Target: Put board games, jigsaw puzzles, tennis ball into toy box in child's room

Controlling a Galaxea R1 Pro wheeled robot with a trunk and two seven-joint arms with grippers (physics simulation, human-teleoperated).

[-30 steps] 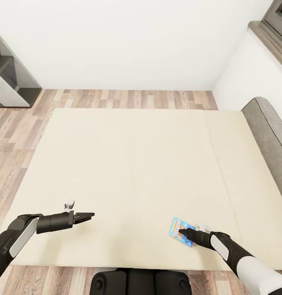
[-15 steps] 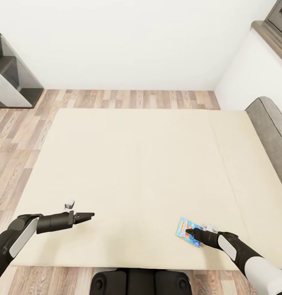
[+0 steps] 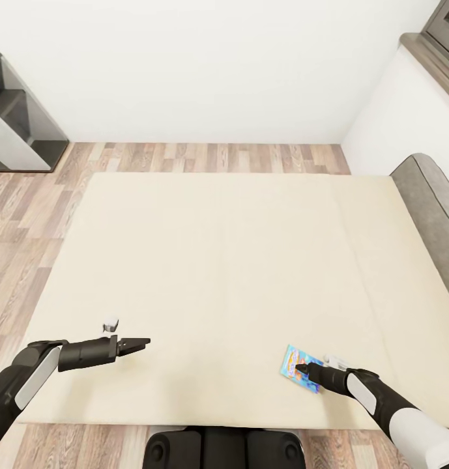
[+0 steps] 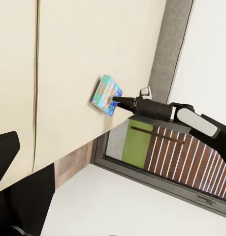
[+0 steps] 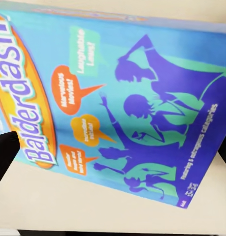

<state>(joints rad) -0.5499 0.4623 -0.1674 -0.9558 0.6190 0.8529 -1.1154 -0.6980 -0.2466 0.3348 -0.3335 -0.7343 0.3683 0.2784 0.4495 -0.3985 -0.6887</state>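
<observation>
A blue board game with cartoon figures is held tilted in my right gripper, just above the cream bed, near its front edge at the right. My right gripper is down at the box's near side, closed on it, and its tips reach over the cover. The right wrist view shows that cover close up, with a dark fingertip at the side. From the left wrist view, the box and the right gripper touch. My left gripper hovers open over the bed's front left, holding nothing. The toy box and table top are out of view.
A grey padded headboard bounds the bed on the right. A dark grey shelf unit with a white panel stands at the back left. Wood-plank floor runs behind and to the left of the bed. My base is against the bed's front edge.
The whole picture shifted slightly between one second ago and half a second ago, so the camera moved. My left gripper moved slightly relative to the bed.
</observation>
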